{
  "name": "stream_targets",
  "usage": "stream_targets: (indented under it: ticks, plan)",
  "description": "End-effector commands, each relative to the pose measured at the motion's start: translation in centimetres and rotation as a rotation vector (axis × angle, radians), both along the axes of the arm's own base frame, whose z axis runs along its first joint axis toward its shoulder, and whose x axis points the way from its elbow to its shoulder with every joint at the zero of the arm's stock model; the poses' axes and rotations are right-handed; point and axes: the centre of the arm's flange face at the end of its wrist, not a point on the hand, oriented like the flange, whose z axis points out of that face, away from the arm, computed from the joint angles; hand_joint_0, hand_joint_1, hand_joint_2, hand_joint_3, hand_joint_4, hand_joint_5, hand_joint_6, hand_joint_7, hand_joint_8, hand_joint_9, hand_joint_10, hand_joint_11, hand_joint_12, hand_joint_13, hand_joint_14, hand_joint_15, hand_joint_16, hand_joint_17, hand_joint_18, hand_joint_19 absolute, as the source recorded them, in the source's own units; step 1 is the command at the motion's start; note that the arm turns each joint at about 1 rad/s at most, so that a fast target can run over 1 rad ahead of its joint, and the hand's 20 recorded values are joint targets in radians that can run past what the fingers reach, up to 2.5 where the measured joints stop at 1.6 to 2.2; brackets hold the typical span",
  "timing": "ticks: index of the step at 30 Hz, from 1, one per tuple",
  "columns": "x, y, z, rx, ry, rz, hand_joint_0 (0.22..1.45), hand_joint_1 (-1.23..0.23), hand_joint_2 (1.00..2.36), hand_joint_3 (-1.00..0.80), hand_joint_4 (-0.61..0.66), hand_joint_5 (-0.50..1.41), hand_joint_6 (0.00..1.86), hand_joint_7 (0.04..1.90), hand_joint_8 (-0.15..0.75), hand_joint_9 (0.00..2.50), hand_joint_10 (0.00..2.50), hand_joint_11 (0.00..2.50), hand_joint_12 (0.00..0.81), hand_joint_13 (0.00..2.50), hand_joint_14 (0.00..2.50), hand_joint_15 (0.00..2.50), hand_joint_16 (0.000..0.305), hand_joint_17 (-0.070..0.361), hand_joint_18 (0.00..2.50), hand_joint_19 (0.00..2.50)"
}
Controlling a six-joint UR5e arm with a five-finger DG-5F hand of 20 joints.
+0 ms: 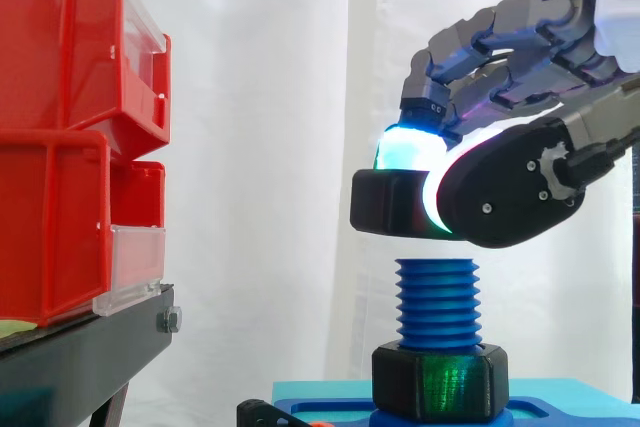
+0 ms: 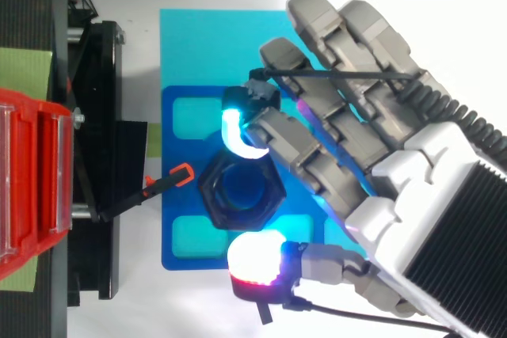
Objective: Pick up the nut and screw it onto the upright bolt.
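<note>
The hand [image 2: 356, 140] pinches the black nut [image 2: 240, 191] between its glowing pads [image 2: 255, 255], just above the upright blue bolt [image 1: 437, 297] and seemingly centred over it, so it should lower the nut level, then twist gently to catch the first thread.

A robot test bench in a lab
We see a white curtain [image 1: 260, 147] behind, red bins [image 1: 60, 127] stacked on a black stand [image 1: 80, 357] at left, and a blue fixture plate [image 2: 170, 156] under a robot hand [image 2: 420, 168] at right.
</note>
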Motion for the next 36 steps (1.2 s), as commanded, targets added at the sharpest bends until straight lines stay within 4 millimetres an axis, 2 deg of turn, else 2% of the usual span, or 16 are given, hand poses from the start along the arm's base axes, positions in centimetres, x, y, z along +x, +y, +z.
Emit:
stream_targets:
  ticks: [1,7,11,13,19,29,36]
  plan:
    - [0.0,0.5,0.0,-0.002,0.000,-0.002,0.53,-0.65,1.00,-0.50,0.29,-0.18,0.50,1.11,0.324,0.45,0.01,0.17,0.337,0.14,0.00,0.00,0.047,0.106,0.09,0.00]
    - [-0.1,0.7,-0.1,0.008,0.000,0.001,0.53,-0.65,1.00,-0.50,0.29,-0.18,0.50,1.11,0.324,0.45,0.01,0.17,0.337,0.14,0.00,0.00,0.047,0.106,0.08,0.00]
    - [0.1,0.9,-1.1,0.015,0.005,0.008,0.53,-0.65,1.00,-0.50,0.29,-0.18,0.50,1.11,0.324,0.46,0.01,0.17,0.337,0.14,0.00,0.00,0.047,0.106,0.08,0.00]
    - [0.4,1.1,-2.4,0.020,0.012,0.016,0.53,-0.65,1.00,-0.50,0.29,-0.18,0.50,1.11,0.323,0.46,0.01,0.18,0.337,0.14,0.00,0.00,0.047,0.106,0.08,0.00]
    - [0.3,0.2,-2.8,0.034,0.031,0.030,0.53,-0.65,1.00,-0.50,0.29,-0.18,0.50,1.11,0.324,0.46,0.00,0.17,0.336,0.14,0.00,0.00,0.046,0.105,0.07,0.00]
    - [0.2,-0.2,-2.8,0.056,0.035,0.047,0.53,-0.64,1.00,-0.50,0.29,-0.18,0.50,1.11,0.323,0.46,0.01,0.16,0.334,0.13,0.00,0.00,0.046,0.104,0.06,0.00]
    - [0.4,-0.4,-1.1,0.039,0.073,0.044,0.53,-0.64,1.00,-0.50,0.29,-0.18,0.50,1.11,0.324,0.46,0.00,0.17,0.333,0.13,0.00,0.00,0.046,0.105,0.05,0.00]
